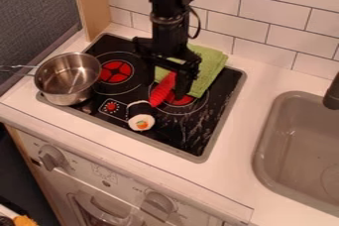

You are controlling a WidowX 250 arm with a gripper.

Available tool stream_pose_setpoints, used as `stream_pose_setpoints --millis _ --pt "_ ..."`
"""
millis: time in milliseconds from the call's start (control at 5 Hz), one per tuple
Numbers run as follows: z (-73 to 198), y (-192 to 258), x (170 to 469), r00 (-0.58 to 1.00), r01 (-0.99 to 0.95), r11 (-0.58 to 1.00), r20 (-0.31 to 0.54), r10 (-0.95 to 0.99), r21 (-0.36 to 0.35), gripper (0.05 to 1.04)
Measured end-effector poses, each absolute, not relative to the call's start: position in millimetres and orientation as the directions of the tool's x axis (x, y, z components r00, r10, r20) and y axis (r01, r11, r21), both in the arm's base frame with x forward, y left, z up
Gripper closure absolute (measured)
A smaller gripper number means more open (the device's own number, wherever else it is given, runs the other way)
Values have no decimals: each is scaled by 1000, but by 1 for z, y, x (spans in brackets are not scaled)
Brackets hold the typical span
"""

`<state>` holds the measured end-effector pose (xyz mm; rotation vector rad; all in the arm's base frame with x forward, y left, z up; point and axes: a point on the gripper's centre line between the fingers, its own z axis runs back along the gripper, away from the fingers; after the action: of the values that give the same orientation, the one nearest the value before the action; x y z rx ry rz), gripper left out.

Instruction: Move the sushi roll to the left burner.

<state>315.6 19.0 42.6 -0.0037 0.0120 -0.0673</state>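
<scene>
Over the right side of the stovetop (205,138), the gripper (167,87) hangs down with its fingers apart. The sushi roll (141,116), black-wrapped with a white end and orange centre, lies on the front middle of the stove, just right of the small control panel. It sits below and left of the gripper, not between its fingers. The left burner (116,72), a red ring pattern, is uncovered at the stove's back left.
A metal pot (68,85) stands on the stove's left edge, beside the left burner. A red ridged object (161,91) lies by the gripper, partly over the right burner (181,100). Behind is a folded green cloth (210,66). The sink (301,145) is at right.
</scene>
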Motion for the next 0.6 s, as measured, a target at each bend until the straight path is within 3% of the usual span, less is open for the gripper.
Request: stream_pose_setpoints --millis 400,600 --pt "43 28 277 997 72 997 14 -72 -6 83" --pt "30 31 271 999 54 998 -6 -54 -12 83"
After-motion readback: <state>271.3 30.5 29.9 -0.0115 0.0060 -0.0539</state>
